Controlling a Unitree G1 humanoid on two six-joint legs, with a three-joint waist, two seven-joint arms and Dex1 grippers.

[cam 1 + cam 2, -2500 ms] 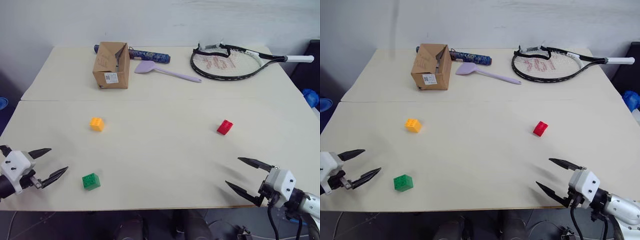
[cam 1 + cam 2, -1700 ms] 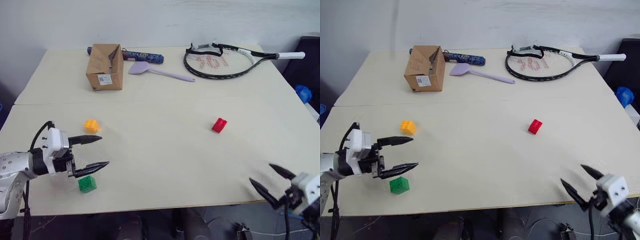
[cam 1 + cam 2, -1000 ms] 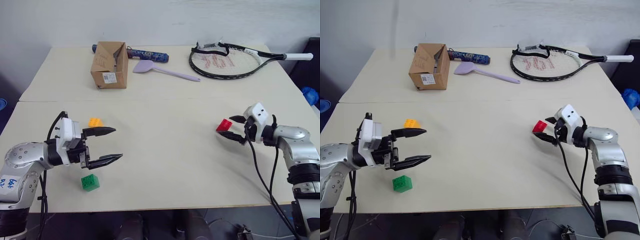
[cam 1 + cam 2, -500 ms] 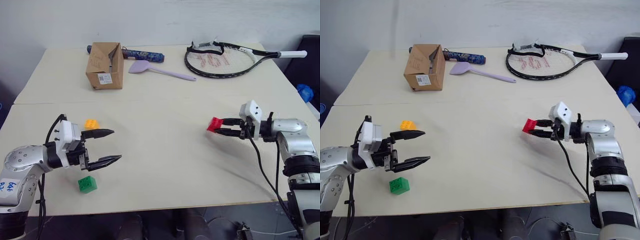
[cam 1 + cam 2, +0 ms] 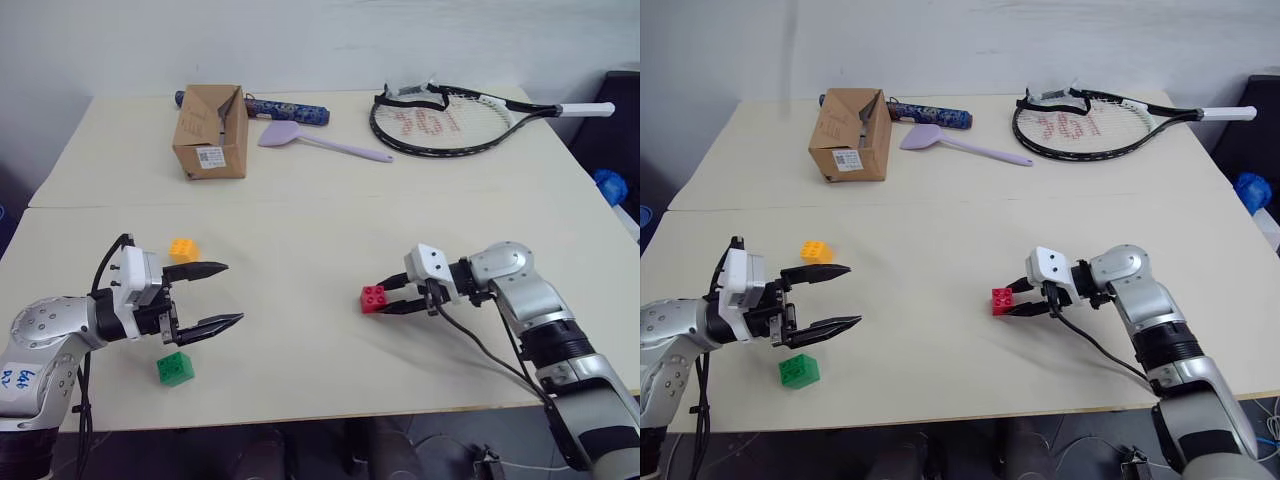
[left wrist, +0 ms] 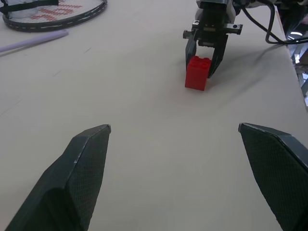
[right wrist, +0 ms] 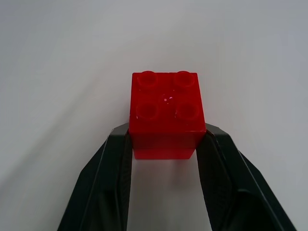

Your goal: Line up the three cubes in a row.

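Right gripper (image 5: pixel 392 302) pinches studded red plastic cube (image 5: pixel 374 298) | left gripper (image 5: pixel 212 297) spread near green cube (image 5: pixel 175 368) and yellow-orange cube (image 5: pixel 182 249) | row not formed

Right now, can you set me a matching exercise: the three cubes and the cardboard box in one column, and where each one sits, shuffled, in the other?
Things:
1. red cube
2. green cube
3. yellow-orange cube
4. cardboard box

Places:
A. far part of the table, beside the purple spatula
B. near table edge, on the robot's left
C. clamped in the right gripper near the table's middle
D. just beyond the open left gripper

Pairs: 1-C, 2-B, 3-D, 4-A
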